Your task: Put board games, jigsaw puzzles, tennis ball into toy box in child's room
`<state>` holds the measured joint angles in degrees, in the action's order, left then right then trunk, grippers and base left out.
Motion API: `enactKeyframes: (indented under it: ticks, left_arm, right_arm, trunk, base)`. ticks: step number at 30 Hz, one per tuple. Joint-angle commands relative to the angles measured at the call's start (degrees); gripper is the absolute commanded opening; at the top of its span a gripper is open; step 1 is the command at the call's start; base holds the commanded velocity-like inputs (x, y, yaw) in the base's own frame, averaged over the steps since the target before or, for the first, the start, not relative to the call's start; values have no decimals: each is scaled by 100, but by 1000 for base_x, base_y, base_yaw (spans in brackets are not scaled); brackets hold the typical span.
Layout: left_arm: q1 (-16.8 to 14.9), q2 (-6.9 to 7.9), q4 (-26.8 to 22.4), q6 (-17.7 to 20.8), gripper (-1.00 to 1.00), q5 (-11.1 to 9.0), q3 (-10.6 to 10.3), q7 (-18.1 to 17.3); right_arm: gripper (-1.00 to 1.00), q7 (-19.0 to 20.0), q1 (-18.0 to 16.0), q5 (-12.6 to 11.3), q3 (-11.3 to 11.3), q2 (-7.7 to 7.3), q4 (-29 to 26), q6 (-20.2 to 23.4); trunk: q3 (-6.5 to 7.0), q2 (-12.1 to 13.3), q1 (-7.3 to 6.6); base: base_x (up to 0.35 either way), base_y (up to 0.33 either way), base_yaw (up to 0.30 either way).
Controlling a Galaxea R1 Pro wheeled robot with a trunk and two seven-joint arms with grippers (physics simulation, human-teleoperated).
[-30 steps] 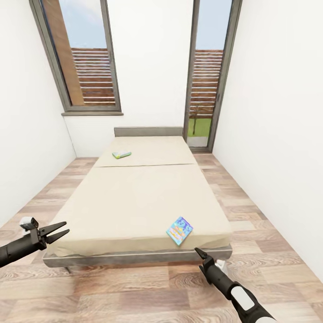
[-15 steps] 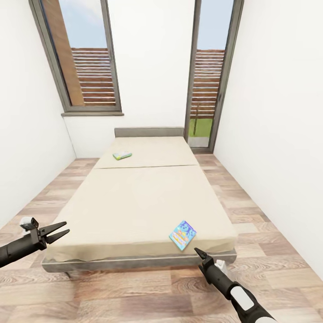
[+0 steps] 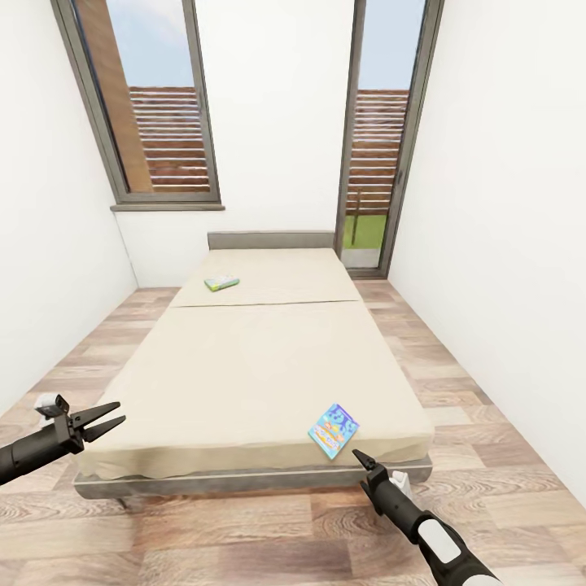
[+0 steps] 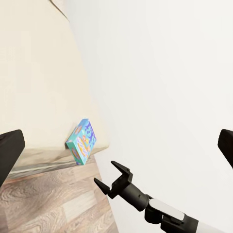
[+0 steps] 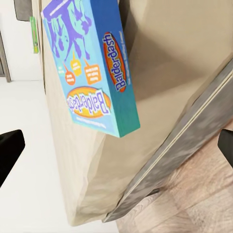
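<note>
The left gripper (image 3: 110, 419) holds its fingers (image 3: 104, 409) spread wide and empty, beside the near corner of the bed (image 3: 244, 358). The right gripper (image 3: 364, 465) shows fingers (image 4: 116, 170) parted, touching nothing, just below the bed's foot edge. The nearer board game (image 3: 334, 430), lettered Balderdash, lies flat just beyond them, long axis slanted toward the foot corner. The second board game (image 3: 220, 282) lies far beyond, near the headboard. Against a second ago, the bed and both games sit slightly lower and nearer in the head view.
</note>
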<state>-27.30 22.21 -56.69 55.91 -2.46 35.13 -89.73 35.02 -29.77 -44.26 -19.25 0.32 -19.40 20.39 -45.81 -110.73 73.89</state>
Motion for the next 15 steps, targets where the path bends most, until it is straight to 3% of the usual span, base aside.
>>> enactKeyframes:
  ticks: [1, 7, 15]
  left_arm:
    - [-3, 1, 0, 61, 100, 9, 2, -27]
    - [-3, 2, -7, 61, 100, 8, 7, -27]
    - [-3, 3, -8, 70, 100, 8, 11, -27]
  right_arm:
    - [100, 3, -3, -38, -26, 3, -2, 51]
    - [100, 2, -3, -38, -26, 3, -2, 52]
    - [100, 3, -3, -38, -26, 3, -2, 48]
  trunk:
    - [-5, -2, -1]
    - [-5, -2, -1]
    - [-149, -323, 175]
  base:
    - [4, 1, 0]
    - [1, 0, 0]
    - [0, 0, 0]
